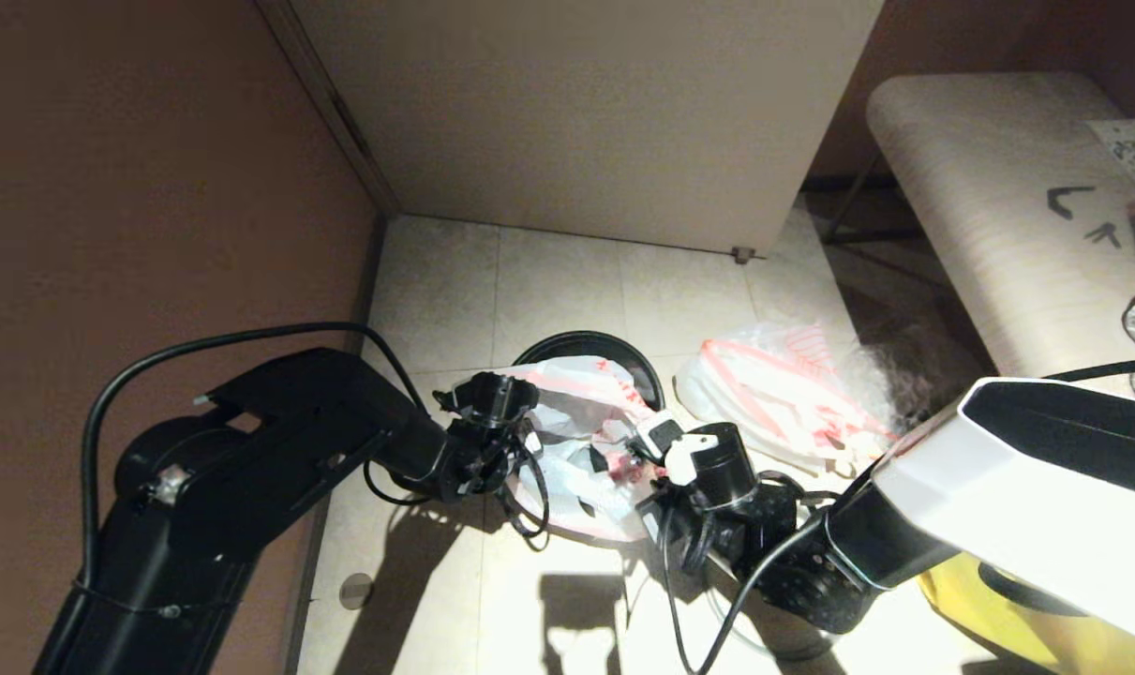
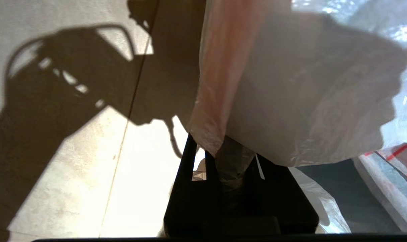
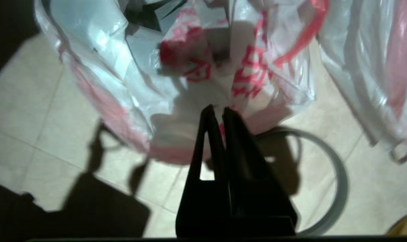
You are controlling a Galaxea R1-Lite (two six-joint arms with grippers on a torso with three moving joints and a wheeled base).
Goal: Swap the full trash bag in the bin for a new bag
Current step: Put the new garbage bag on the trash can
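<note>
The left gripper (image 2: pixel 220 151) is clamped on the edge of the new bag (image 1: pixel 581 422), and the right gripper (image 3: pixel 217 112) is pinched closed on its opposite side — the limp bag hangs between them over the bin (image 1: pixel 637 361). The full trash bag (image 1: pixel 773 394) lies on the floor just beside the bin; the grey hoop (image 3: pixel 337 188) lies on the tiles.

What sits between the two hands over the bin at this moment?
The new bag, limp white plastic with red print, spans from the left hand to the right hand above the black bin; the head view shows it.
</note>
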